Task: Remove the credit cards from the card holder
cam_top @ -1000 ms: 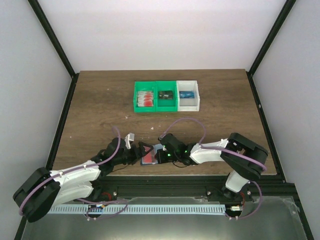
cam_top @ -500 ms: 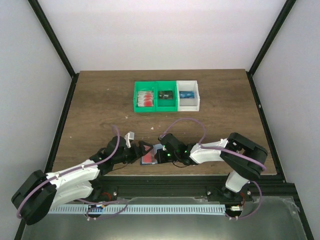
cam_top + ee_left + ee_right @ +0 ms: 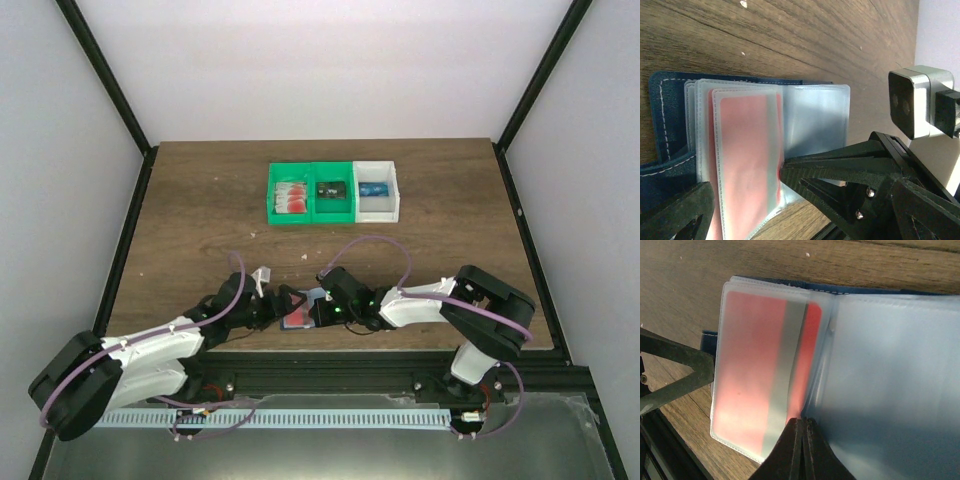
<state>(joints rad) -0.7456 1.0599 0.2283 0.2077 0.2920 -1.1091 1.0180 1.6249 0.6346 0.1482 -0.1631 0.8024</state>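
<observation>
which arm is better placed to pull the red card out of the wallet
Left, probably. The left hand is open, straddling the end of the red card. The right hand is shut at the fold of the wallet, seemingly pinning it.

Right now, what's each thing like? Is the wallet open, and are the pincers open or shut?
card holder: open, flat on the table, sleeves fanned.
red card: inside a clear sleeve, not out yet.
left pincer: open, straddling that sleeve.
right pincer: shut, pinching the sleeves' fold.
green bin: red-and-white cards in one compartment, dark card in the other.
white bin: holds a blue card.
</observation>
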